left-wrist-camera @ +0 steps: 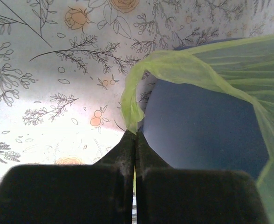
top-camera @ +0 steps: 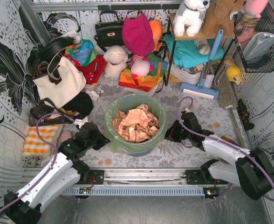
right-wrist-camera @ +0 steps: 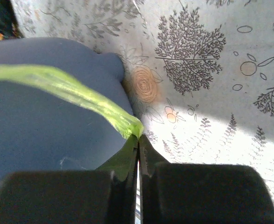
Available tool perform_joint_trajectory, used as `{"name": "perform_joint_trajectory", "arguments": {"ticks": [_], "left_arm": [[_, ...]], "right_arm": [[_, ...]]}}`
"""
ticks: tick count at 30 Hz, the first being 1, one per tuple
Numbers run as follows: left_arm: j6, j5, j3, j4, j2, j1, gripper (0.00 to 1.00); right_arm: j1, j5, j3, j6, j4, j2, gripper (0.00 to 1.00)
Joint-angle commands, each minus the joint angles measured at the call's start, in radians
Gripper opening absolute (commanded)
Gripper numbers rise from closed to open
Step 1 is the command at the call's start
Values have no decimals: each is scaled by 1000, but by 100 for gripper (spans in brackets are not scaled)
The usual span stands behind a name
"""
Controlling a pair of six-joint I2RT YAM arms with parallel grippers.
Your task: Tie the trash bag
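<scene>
Overhead, counted: one trash bag (top-camera: 113, 135) on the flowered table (top-camera: 174, 156), full of crumpled tan paper (top-camera: 136, 123), flanked by two grippers, left gripper (top-camera: 97, 140) and right gripper (top-camera: 172, 133). Plainer from the left wrist: one blue bin (left-wrist-camera: 197, 135) under the film, jaws pinched tight on a bag tab. Likewise from the right wrist: clamped on a stretched green strip.

We see the right claw (right-wrist-camera: 138, 140) pinched on the trash bag (right-wrist-camera: 81, 91) film — blue bin (right-wrist-camera: 44, 121) behind, patterned worktop (right-wrist-camera: 221, 93).
</scene>
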Motion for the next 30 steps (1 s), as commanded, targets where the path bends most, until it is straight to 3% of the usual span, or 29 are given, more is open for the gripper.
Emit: {"name": "perform_joint_trajectory", "arguments": {"ticks": [1, 6, 14, 21, 30], "left_arm": [[-33, -76, 76, -72, -82, 2, 0], [-32, -113, 160, -140, -155, 2, 0], [46, -94, 339, -73, -253, 2, 0], [131, -8, 481, 1, -192, 2, 0], [192, 142, 541, 133, -88, 2, 0]], "right_arm": [[3, 111, 40, -25, -115, -143, 0], [3, 145, 109, -28, -236, -310, 0], [3, 172, 260, -10, -302, -503, 0], [3, 162, 374, -15, -259, -528, 0], [3, 77, 464, -36, -152, -481, 0]]}}
